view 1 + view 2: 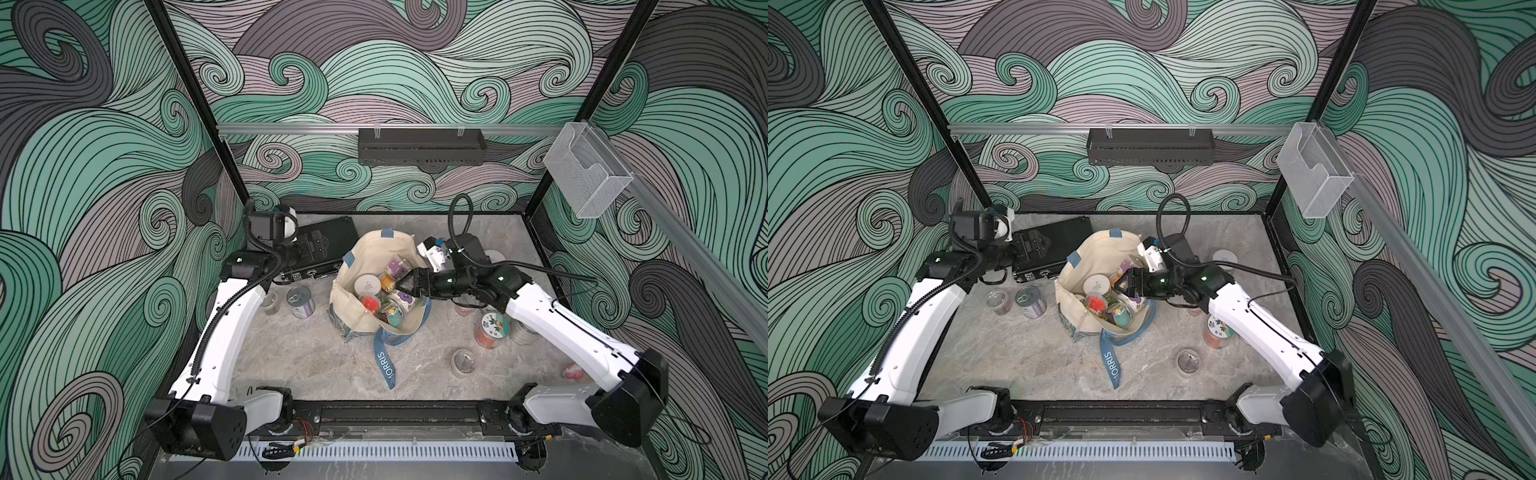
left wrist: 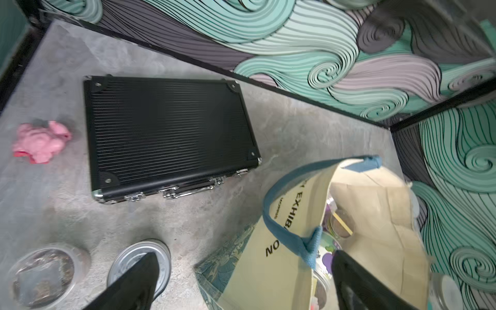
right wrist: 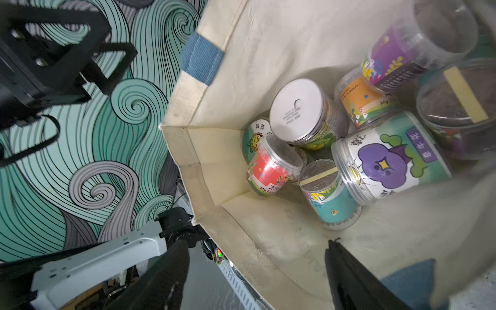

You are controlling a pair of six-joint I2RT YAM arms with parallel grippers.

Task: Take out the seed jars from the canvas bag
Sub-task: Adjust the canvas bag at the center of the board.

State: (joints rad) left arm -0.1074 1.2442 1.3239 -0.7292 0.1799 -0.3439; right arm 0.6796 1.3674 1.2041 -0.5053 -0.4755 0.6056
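My right hand (image 1: 402, 284), fingers apart and empty, straddles the rim of the cream canvas bag (image 1: 365, 253) above clear plastic seed jars (image 3: 295, 110). My left hand (image 2: 244, 254) is released beside it. Next, I judge: reach deeper, clasp one jar.

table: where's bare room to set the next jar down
Widest bare table lies front left, bordered by the silver-lidded jar, the blue strap and the front rail. A narrower patch sits between that strap and the small clear jar. Crowded: right of the canvas bag, where jars cluster under the right arm.
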